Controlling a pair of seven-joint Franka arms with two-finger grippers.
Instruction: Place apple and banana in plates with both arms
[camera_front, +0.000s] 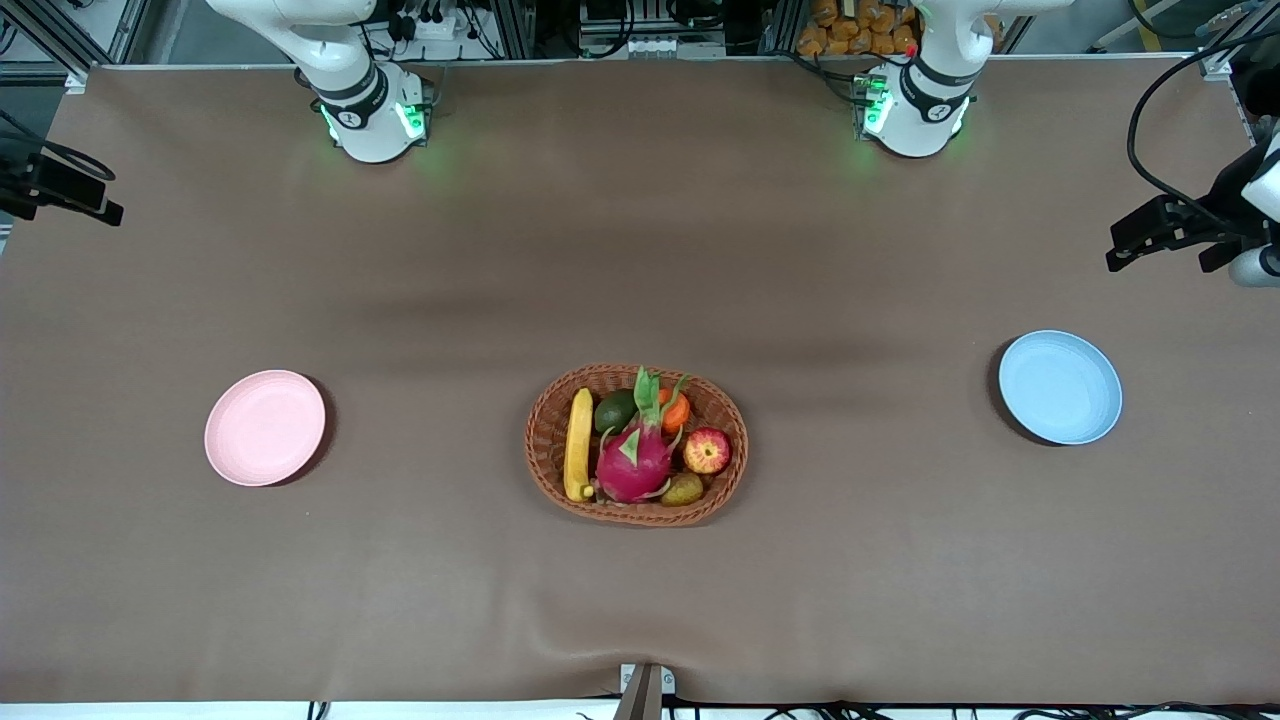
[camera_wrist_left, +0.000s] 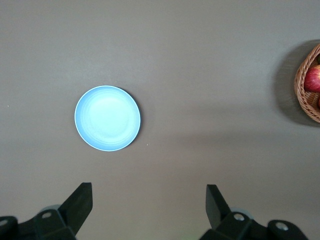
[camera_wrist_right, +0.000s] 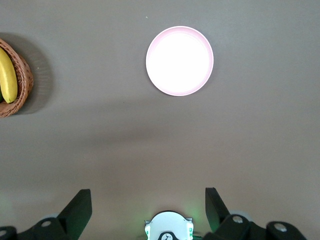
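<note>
while both arms wait high over the brown counter, left gripper and right gripper jaws wide and empty, the small red apple and long yellow banana lie in the oval wicker basket. apple: firm, smooth, take across its middle; banana: softer, mid-length.

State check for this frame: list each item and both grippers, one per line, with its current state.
pink plate: empty, toward the right arm's end
blue plate: empty, toward the left arm's end
basket: holds all the fruit
banana: in the basket
apple: in the basket
dragon fruit: in the basket, between banana and apple
left gripper: open, holding nothing
right gripper: open, holding nothing
</note>
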